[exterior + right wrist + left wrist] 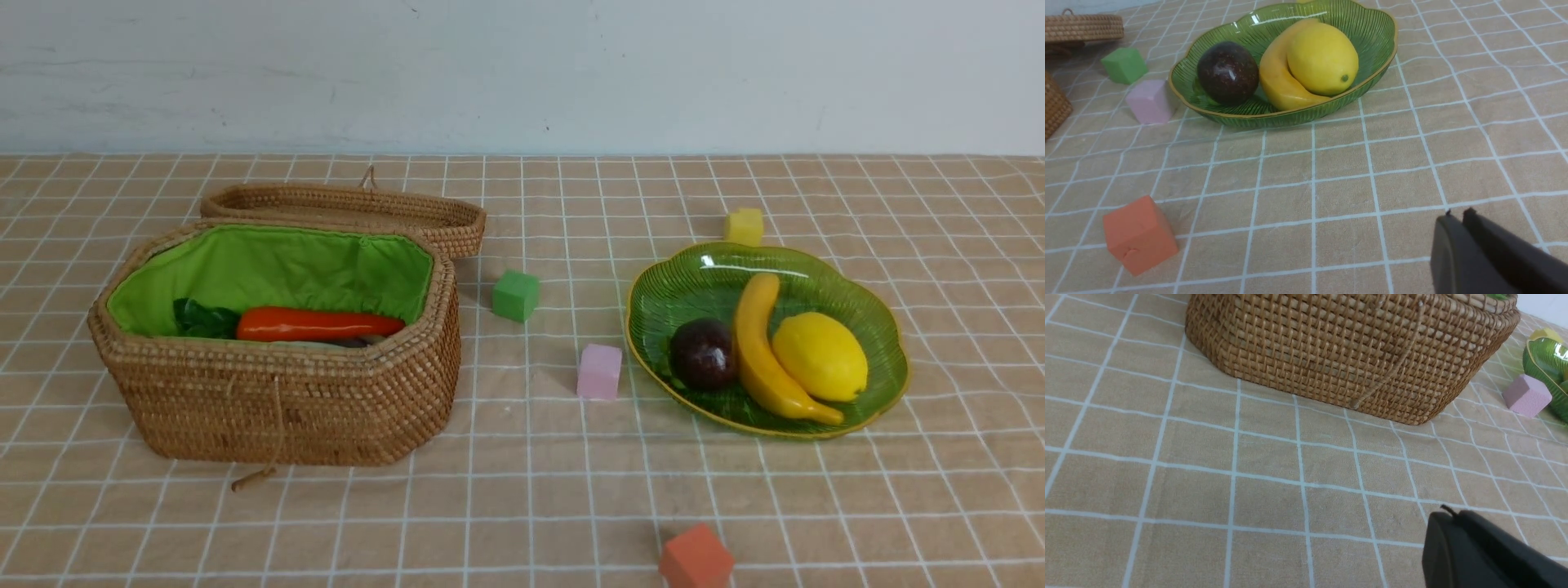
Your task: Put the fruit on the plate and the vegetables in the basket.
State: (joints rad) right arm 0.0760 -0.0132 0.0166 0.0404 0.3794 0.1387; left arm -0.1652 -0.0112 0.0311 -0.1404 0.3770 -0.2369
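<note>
three smooth fruits point(767, 351), ribbed glass plate point(886, 347)

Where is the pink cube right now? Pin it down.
In the front view the pink cube sits on the checked cloth near the middle, just left of the plate and right of the basket, with the green cube behind it.

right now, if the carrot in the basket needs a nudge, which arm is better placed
Left, probably. The basket sits on the robot's left, and the left tool faces its wicker wall. The right tool faces the plate on the other side.
</note>
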